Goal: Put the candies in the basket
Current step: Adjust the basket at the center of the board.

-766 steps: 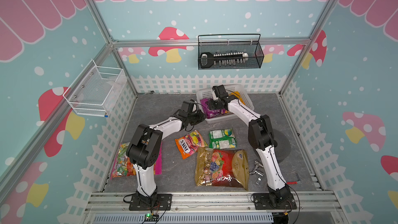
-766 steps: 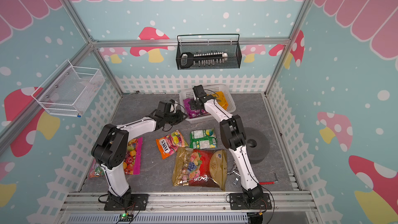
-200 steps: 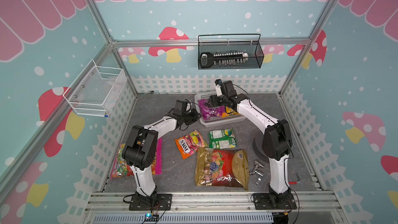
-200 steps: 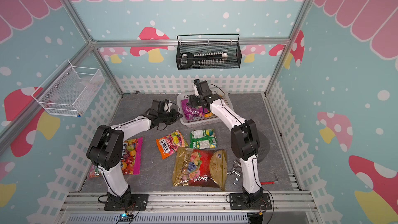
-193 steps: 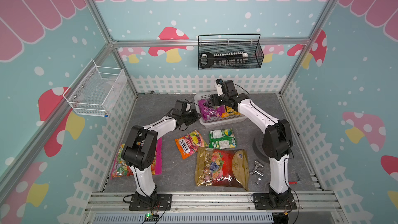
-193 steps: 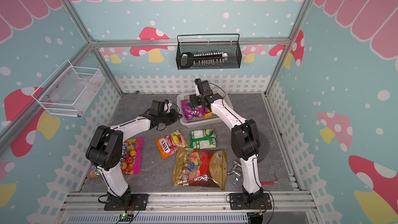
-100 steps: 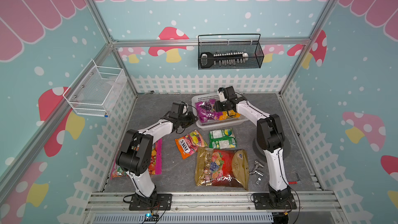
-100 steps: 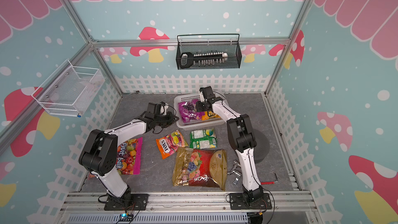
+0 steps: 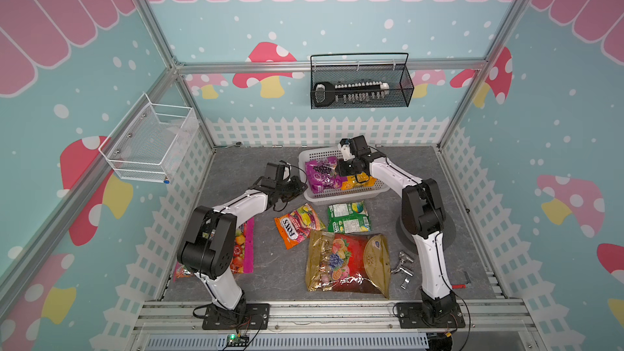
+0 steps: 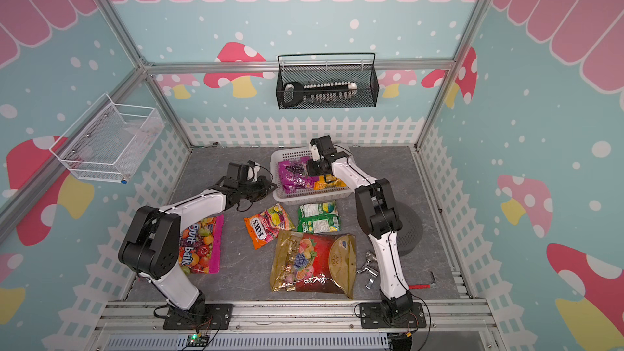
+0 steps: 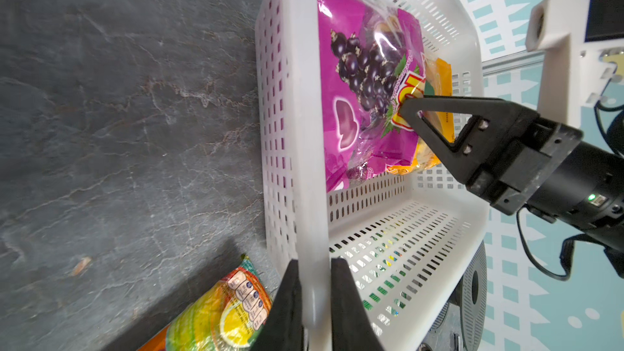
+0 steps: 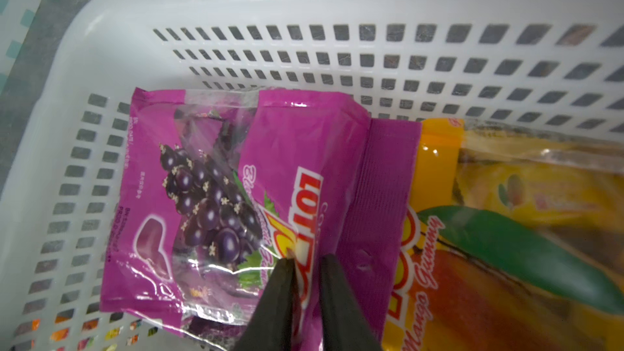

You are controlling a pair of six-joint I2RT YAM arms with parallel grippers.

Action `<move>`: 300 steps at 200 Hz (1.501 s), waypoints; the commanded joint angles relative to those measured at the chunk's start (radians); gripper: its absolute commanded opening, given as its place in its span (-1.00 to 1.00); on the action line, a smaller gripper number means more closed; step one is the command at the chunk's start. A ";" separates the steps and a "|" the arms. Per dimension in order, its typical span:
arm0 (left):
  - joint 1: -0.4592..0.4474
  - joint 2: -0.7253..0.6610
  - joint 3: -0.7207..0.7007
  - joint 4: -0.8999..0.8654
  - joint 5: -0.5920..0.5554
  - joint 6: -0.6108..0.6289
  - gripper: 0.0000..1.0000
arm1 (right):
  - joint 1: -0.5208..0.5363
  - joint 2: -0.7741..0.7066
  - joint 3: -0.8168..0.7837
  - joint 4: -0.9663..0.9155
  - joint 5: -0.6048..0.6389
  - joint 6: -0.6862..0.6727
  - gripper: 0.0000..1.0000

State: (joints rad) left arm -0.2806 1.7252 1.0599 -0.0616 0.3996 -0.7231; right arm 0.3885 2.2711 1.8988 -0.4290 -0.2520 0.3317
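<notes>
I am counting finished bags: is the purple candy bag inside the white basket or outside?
Inside. The purple bag lies within the basket walls, partly over the yellow bag.

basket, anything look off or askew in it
Yes. The purple bag lies folded and buckled, overlapping the yellow-orange bag, with the right hand pinching a ridge of it. The basket itself sits skewed to the fence, its rim clamped by the left hand.
</notes>
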 commanded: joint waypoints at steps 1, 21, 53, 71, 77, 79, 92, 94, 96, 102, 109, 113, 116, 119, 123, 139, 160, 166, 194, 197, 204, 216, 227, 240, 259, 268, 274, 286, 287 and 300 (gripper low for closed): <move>0.024 -0.031 -0.024 -0.009 -0.083 0.043 -0.75 | -0.029 0.022 0.019 -0.031 -0.049 -0.058 -0.41; 0.027 -0.025 -0.023 -0.008 -0.067 0.043 -0.76 | -0.030 0.014 0.024 -0.053 -0.075 -0.105 -0.20; 0.028 -0.040 -0.021 -0.007 -0.057 0.040 -0.75 | -0.030 -0.013 0.003 -0.120 -0.142 -0.089 -0.20; 0.027 -0.047 -0.026 -0.007 -0.066 0.045 -0.75 | -0.029 -0.041 -0.049 -0.119 -0.205 -0.066 -0.09; 0.028 -0.048 -0.026 -0.007 -0.068 0.044 -0.75 | -0.029 -0.050 -0.061 -0.117 -0.221 -0.060 -0.05; 0.028 -0.046 -0.026 -0.007 -0.068 0.044 -0.75 | -0.028 -0.051 -0.064 -0.117 -0.226 -0.058 -0.04; 0.027 -0.038 -0.025 -0.007 -0.067 0.041 -0.75 | -0.028 -0.058 -0.081 -0.115 -0.250 -0.044 -0.02; 0.027 -0.037 -0.025 -0.007 -0.065 0.042 -0.75 | -0.028 -0.058 -0.082 -0.116 -0.251 -0.042 -0.02; 0.027 -0.036 -0.024 -0.006 -0.065 0.041 -0.75 | -0.028 -0.058 -0.082 -0.116 -0.251 -0.039 -0.01; 0.027 -0.031 -0.023 -0.006 -0.062 0.040 -0.75 | -0.028 -0.057 -0.085 -0.116 -0.247 -0.034 -0.01; 0.027 -0.026 -0.021 -0.004 -0.060 0.038 -0.75 | -0.027 -0.053 -0.086 -0.114 -0.235 -0.031 -0.02; 0.027 -0.024 -0.021 -0.004 -0.059 0.036 -0.76 | -0.027 -0.052 -0.086 -0.114 -0.227 -0.030 -0.04; 0.027 -0.023 -0.021 -0.004 -0.058 0.036 -0.75 | -0.027 -0.049 -0.084 -0.113 -0.219 -0.029 -0.05; 0.028 -0.023 -0.022 -0.003 -0.058 0.036 -0.75 | -0.027 -0.046 -0.084 -0.113 -0.212 -0.028 -0.07; 0.027 -0.020 -0.023 -0.003 -0.058 0.034 -0.76 | -0.027 -0.044 -0.083 -0.111 -0.202 -0.028 -0.10; 0.027 -0.019 -0.023 -0.003 -0.063 0.033 -0.75 | -0.027 -0.027 -0.069 -0.111 -0.175 -0.025 -0.42; 0.029 -0.019 -0.025 -0.003 -0.085 0.039 -0.76 | -0.029 -0.022 -0.064 -0.119 -0.191 -0.025 -0.76; 0.029 -0.019 -0.028 -0.003 -0.093 0.040 -0.77 | -0.030 -0.027 -0.066 -0.121 -0.190 -0.026 -0.76; 0.033 -0.016 -0.041 -0.003 -0.123 0.040 -0.81 | -0.043 -0.035 -0.069 -0.148 -0.161 -0.054 -0.64; 0.034 -0.016 -0.041 -0.003 -0.125 0.041 -0.82 | -0.045 -0.035 -0.070 -0.152 -0.151 -0.059 -0.62; 0.037 -0.014 -0.043 -0.003 -0.129 0.042 -0.82 | -0.048 -0.032 -0.068 -0.163 -0.122 -0.071 -0.61; 0.048 -0.016 -0.047 -0.002 -0.139 0.036 -0.86 | -0.051 -0.027 -0.068 -0.179 -0.088 -0.105 -0.59; 0.058 -0.024 -0.053 -0.004 -0.151 0.033 -0.93 | -0.051 -0.023 -0.077 -0.185 -0.056 -0.129 -0.51; 0.069 -0.035 -0.060 -0.003 -0.166 0.034 -1.00 | -0.051 -0.021 -0.088 -0.186 -0.024 -0.141 -0.49; 0.077 -0.044 -0.064 -0.003 -0.169 0.035 -1.00 | -0.051 -0.019 -0.086 -0.197 -0.008 -0.141 -0.49; 0.078 -0.047 -0.065 -0.002 -0.170 0.035 -1.00 | -0.051 -0.021 -0.084 -0.197 -0.021 -0.137 -0.41; 0.078 -0.048 -0.066 -0.002 -0.169 0.033 -1.00 | -0.051 -0.026 -0.083 -0.195 -0.035 -0.134 -0.31; 0.078 -0.048 -0.064 -0.002 -0.161 0.033 -1.00 | -0.051 -0.038 -0.080 -0.194 -0.063 -0.124 -0.13; 0.078 -0.047 -0.064 -0.002 -0.161 0.034 -1.00 | -0.051 -0.040 -0.080 -0.195 -0.066 -0.124 -0.12; 0.078 -0.053 -0.060 -0.002 -0.144 0.036 -0.99 | -0.052 -0.061 -0.081 -0.186 -0.100 -0.113 -0.06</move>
State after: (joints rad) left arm -0.2413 1.7016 1.0187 -0.0216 0.3649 -0.7269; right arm 0.3550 2.2368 1.8385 -0.5404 -0.3641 0.2142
